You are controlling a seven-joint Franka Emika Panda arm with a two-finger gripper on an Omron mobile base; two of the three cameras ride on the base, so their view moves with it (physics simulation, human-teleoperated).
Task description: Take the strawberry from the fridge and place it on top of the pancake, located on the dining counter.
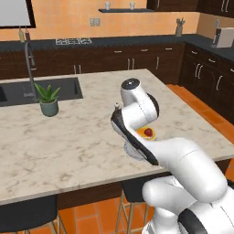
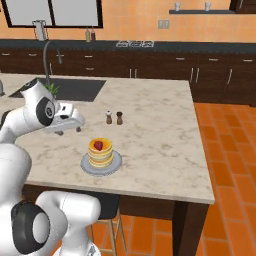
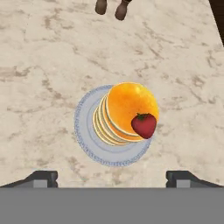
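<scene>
Strawberry: a dark red berry with a small green cap, lying on top of the pancake stack, toward one edge of the top disc rather than at its middle; nothing grips it.
Pancake: a short stack of golden-orange discs, pale at their edges, standing on a plate.
Plate: round, pale grey-blue with a patterned rim, flat on the desk; the stack sits a little off its centre.
Desk: the island with a beige-white marbled top and dark wood base; the plate stands near its near edge, toward the right part of the slab in the left base view.
Tool: released, jaws spread wide, the two dark tips well apart on either side of the plate in the hand view, grasping nothing; it hangs up and to the left of the stack in the right base view and looks clear of it, though in the left base view the arm covers it.
Shakers: two small dark ones side by side on the desk, just beyond the plate.
Plant: green leaves in a small grey-green pot, on the left of the desk beside the sink.
Tap: a tall grey one, rising behind the plant.
Stools: dark seats tucked under the near edge.
</scene>
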